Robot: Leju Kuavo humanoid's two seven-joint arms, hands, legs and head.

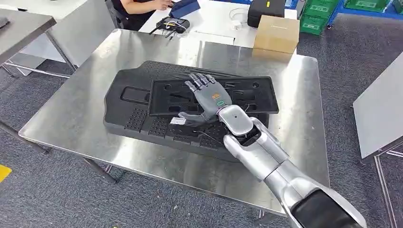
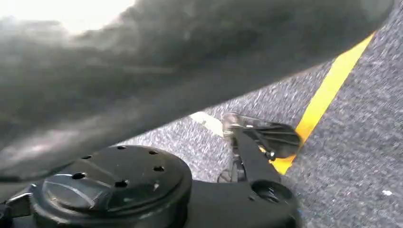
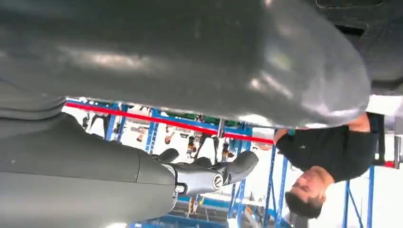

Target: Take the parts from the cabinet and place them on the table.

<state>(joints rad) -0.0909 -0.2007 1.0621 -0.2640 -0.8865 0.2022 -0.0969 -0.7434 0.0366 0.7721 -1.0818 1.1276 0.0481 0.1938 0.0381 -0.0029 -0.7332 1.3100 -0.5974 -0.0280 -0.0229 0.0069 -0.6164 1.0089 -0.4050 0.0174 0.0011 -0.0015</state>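
— Looking for writing first: what are you reading off the head view?

— Nothing legible, I'm afraid. A small white label (image 1: 177,121) is sitting on the camera bracket just beside my right hand's thumb, but its print is too small to read. My right hand (image 1: 207,100) is showing a green ring mark and an orange patch on its back, and I can't read those either.

— Any containers?

— A cardboard box (image 1: 277,33) is standing closed at about one o'clock, on the white table (image 1: 216,21) beyond the steel one, so I can't tell its contents. Green crates (image 1: 313,19) are stacking up further out at one o'clock, insides unseen.

— And the parts?

— Two black moulded parts are lying stacked near the middle of the steel table (image 1: 71,114). The large ribbed part (image 1: 124,110) is underneath; the flatter black panel (image 1: 252,97) is lying on top of it, shifted toward three o'clock.

— Where is the hand against them?

— My right hand is moving palm-down above the panel, fingers stretched out flat and close together pointing to twelve o'clock, thumb out toward nine o'clock; I'm seeing nothing gripped. A person in black (image 1: 138,10) is sitting at eleven o'clock.
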